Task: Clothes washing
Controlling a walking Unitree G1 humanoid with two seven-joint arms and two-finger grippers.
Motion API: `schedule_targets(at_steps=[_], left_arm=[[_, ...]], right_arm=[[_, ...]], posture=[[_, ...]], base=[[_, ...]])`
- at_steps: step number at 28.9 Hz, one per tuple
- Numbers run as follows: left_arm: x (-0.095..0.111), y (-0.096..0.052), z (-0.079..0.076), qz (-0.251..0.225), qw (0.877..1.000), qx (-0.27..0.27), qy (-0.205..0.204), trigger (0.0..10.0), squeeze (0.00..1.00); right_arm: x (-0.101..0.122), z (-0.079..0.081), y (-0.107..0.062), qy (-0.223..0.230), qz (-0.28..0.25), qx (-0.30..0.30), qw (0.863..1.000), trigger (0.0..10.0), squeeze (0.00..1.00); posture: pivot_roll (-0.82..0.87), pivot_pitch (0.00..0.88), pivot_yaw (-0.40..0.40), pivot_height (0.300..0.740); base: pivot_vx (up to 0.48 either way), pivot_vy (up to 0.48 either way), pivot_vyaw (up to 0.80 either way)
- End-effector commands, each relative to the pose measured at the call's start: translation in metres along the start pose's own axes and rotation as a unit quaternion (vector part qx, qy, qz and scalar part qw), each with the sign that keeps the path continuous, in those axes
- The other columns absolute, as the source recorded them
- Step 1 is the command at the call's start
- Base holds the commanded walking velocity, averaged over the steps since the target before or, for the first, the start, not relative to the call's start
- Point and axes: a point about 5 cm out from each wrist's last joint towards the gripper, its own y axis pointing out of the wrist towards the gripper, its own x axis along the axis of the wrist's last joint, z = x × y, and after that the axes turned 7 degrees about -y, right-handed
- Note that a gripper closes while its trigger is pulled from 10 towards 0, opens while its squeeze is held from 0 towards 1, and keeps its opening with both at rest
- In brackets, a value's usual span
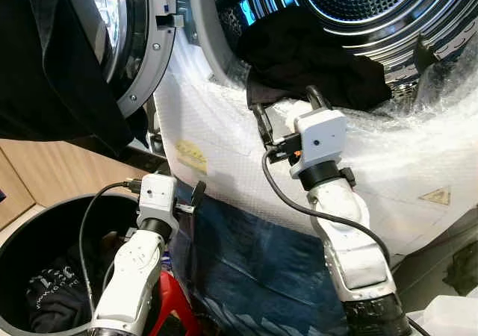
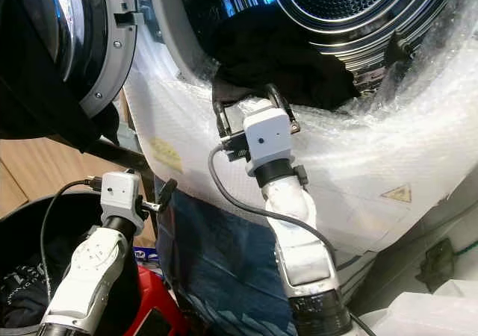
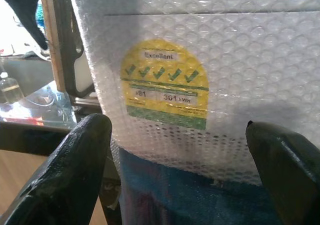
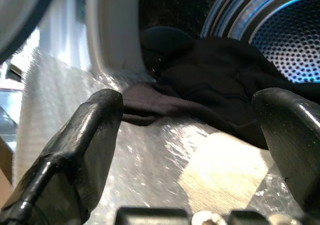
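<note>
Left eye view has the washing machine [image 1: 224, 164] front and centre, wrapped in bubble wrap, drum [image 1: 358, 7] lit blue and its door [image 1: 138, 45] swung wide to the left. A dark garment [image 1: 306, 63] lies slumped over the lower lip of the drum opening, part inside, part hanging out over the rim onto the wrap. Right end effector [image 1: 287, 108] is up at that lip, just under the garment's hanging edge, fingers spread wide with nothing between them. Right wrist view confirms it: both black fingers [image 4: 90, 135] stand well apart, the garment lies just beyond their tips, brownish hem nearest, and sunlit bubble wrap fills the gap between them. No contact that I can make out.

Left end effector [image 1: 196, 196] sits low against the machine's front panel, beside the drop of blue fabric [image 1: 246, 269] hanging down the machine. Left wrist view shows its fingers [image 3: 70, 165] open wide too, empty, facing a yellow and green rating sticker [image 3: 165, 85] under the wrap. Below and to the left stands a dark laundry basket [image 1: 22, 246] with more dark clothes [image 1: 56, 291] in it, and another black cloth [image 1: 52, 60] hangs across the open door
</note>
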Motion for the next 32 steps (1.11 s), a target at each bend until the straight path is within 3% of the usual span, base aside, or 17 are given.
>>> schedule_targets(at_steps=[1,8,17,23,32], left_arm=[[0.005,0.001,0.000,-0.007,1.000,-0.001,0.003,10.0,0.00],[0.006,0.002,0.000,-0.007,1.000,0.002,0.003,10.0,0.00],[0.007,0.002,0.000,-0.009,1.000,0.004,0.003,10.0,0.00],[0.009,0.003,0.001,-0.012,1.000,0.007,0.003,10.0,0.00],[0.009,0.002,0.002,-0.012,1.000,0.011,0.003,10.0,0.00]], right_arm=[[0.004,0.001,0.005,-0.011,-0.012,-0.003,1.000,10.0,0.00],[0.007,0.005,0.011,-0.019,-0.020,-0.001,1.000,10.0,0.00],[0.016,0.025,0.044,-0.046,-0.037,0.030,0.998,10.0,0.00],[0.018,0.029,0.051,-0.062,-0.044,0.036,0.996,10.0,0.00],[0.003,0.030,0.049,-0.065,-0.021,0.031,0.997,10.0,0.00]], posture=[[0.00,0.000,-0.040,0.740],[0.01,0.000,-0.040,0.740],[0.01,0.000,-0.042,0.740],[0.03,0.000,-0.049,0.740],[0.02,0.000,-0.044,0.740]], base=[[0.000,0.000,0.00],[0.000,0.000,0.00],[0.000,0.000,0.00],[0.000,0.000,0.00],[0.000,0.000,0.00]])
